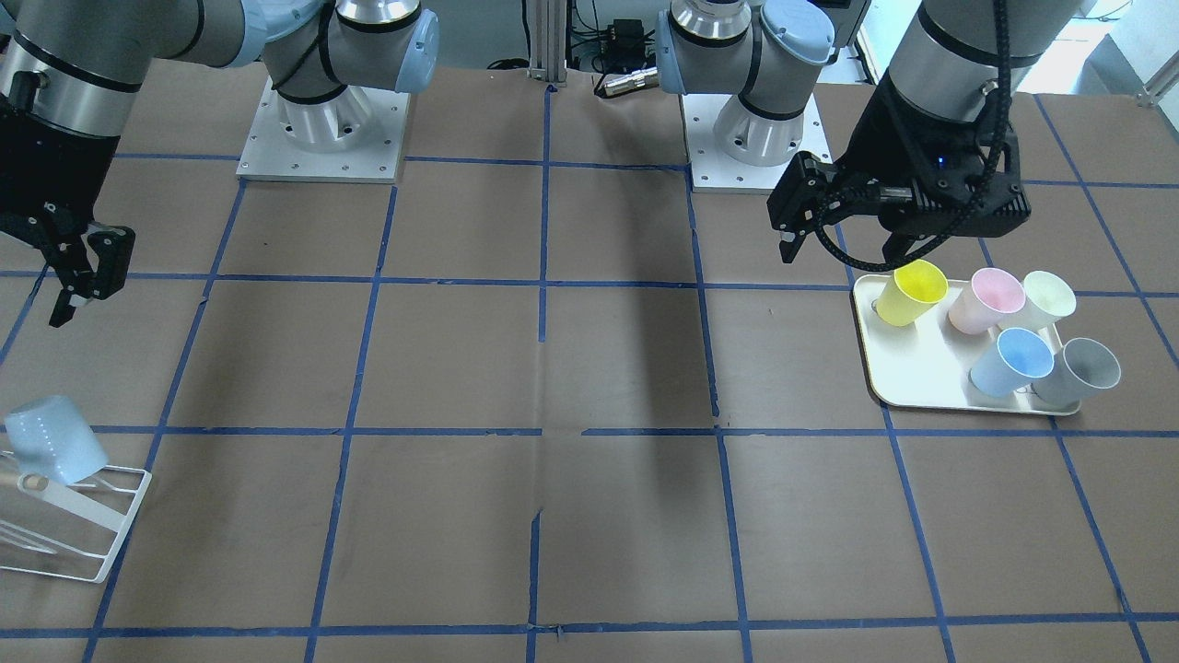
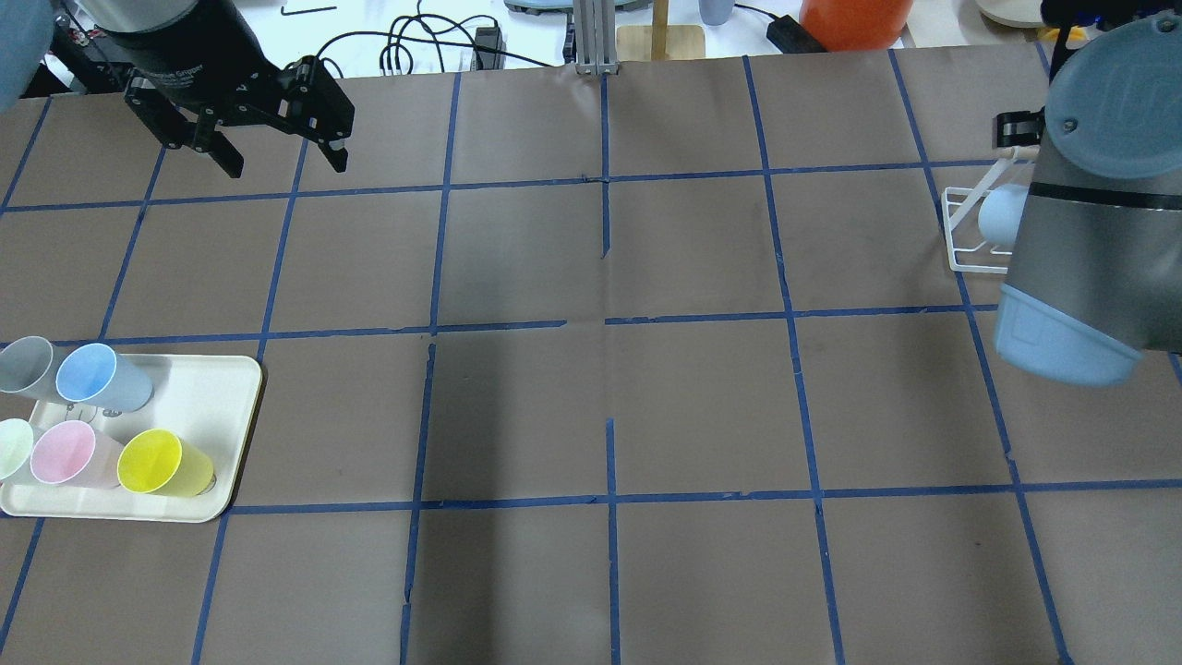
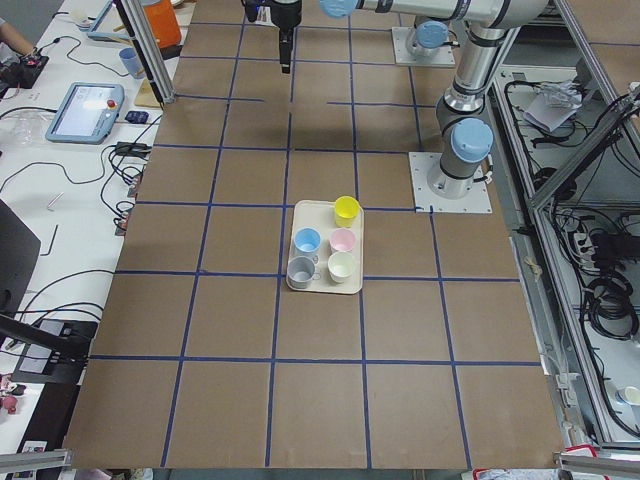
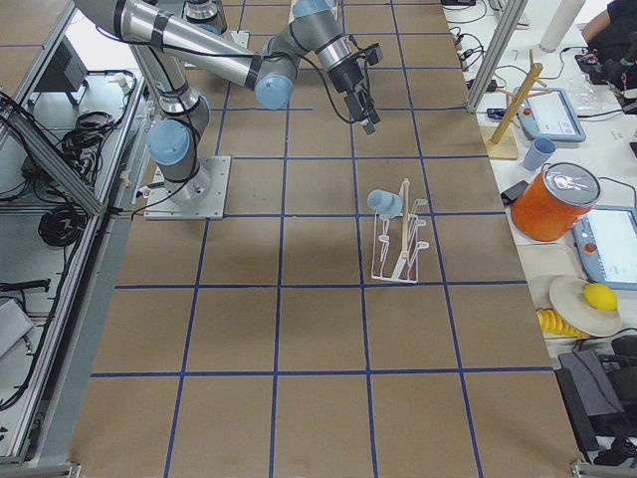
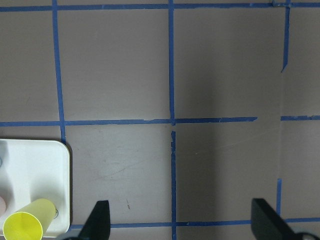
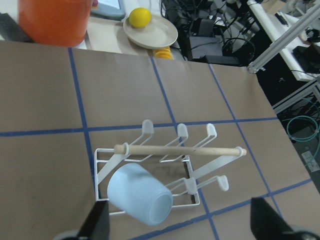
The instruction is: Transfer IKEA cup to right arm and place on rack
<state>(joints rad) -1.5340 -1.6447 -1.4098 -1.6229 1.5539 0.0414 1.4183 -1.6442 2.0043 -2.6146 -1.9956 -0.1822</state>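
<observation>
One light blue IKEA cup (image 6: 140, 195) hangs upside down and tilted on the white wire rack (image 6: 180, 150); it also shows in the front view (image 1: 51, 451) on the rack (image 1: 92, 525). A second light blue cup (image 1: 1011, 361) stands on the cream tray (image 1: 907, 382), also in the overhead view (image 2: 102, 379). My right gripper (image 6: 182, 227) is open and empty, above the rack and apart from the cup; in the front view the right gripper (image 1: 74, 299) is at the left edge. My left gripper (image 2: 284, 166) is open and empty, beyond the tray; in the front view the left gripper (image 1: 843, 250) hangs beside the yellow cup.
The tray (image 2: 222, 388) also holds a yellow cup (image 2: 164, 464), a pink cup (image 2: 69, 454), a grey cup (image 2: 26, 365) and a pale green one, all upright. An orange bucket (image 6: 52, 20) and a plate with a lemon (image 6: 150, 30) stand beyond the table edge.
</observation>
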